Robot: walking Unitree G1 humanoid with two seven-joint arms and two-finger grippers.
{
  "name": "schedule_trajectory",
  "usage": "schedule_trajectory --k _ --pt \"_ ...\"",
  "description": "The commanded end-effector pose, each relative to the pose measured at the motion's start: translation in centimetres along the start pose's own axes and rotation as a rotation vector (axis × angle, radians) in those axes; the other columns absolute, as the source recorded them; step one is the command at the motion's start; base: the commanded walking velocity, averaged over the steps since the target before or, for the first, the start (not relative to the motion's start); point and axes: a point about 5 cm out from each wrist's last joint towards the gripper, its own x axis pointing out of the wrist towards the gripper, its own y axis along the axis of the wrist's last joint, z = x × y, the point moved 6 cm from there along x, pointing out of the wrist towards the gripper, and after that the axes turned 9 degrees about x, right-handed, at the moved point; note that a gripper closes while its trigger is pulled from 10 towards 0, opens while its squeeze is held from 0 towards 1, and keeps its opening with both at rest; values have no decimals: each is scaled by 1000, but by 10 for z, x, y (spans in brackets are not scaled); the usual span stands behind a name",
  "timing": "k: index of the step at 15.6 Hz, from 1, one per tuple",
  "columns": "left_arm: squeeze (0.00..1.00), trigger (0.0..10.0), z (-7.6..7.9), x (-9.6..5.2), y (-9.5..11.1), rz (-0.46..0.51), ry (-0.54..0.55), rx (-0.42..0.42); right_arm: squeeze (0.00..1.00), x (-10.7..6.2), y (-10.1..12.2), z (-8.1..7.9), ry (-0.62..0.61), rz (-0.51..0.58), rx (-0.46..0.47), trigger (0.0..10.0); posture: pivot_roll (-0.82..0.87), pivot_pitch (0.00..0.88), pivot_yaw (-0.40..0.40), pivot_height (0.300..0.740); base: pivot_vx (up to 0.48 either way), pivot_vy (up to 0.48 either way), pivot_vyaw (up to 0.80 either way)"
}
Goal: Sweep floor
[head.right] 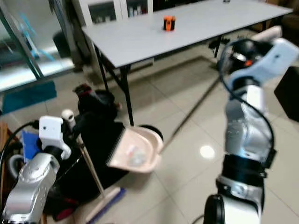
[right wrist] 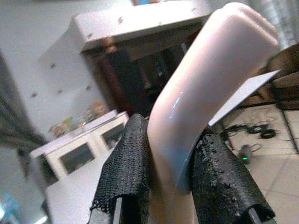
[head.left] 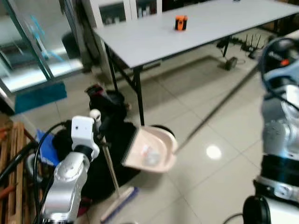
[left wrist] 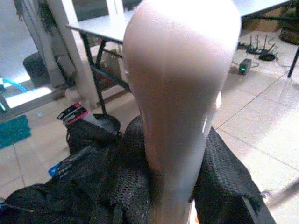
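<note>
Left gripper [head.left: 99, 125] clamps broom handle [head.left: 110, 165], pink dustpan [head.left: 152, 150] just beside it. Right gripper [right wrist: 170, 172] view: fingers [right wrist: 124, 163] closed on pink dustpan handle [right wrist: 205, 79]. Left wrist view: fingers [left wrist: 224, 177] pinch pink handle top [left wrist: 180, 70].

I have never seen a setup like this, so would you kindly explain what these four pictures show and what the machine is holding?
This is a humanoid robot with two silver arms, sweeping a tiled floor. The two wide pictures come from cameras in its head, looking down. The two close-ups come from cameras on its wrists, looking along each gripper's black fingers.

The left gripper is closed on the pale handle of a broom. The right gripper grips what looks like the end of the long handle of a pink dustpan; there seems to be some pale debris in the pan. Beyond them stand a grey table, with a small orange object on it, and black bags on the floor.
</note>
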Motion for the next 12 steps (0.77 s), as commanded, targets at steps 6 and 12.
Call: schedule_trajectory --k 6,12 --pt "0 10000 -3 1 10 36 5 15 0 4 12 -5 14 50 7 10000 47 0 86 740 321 0 0" --pt "0 10000 -2 1 12 42 0 14 0 5 15 -4 12 64 -4 10000 46 0 86 740 370 0 0"
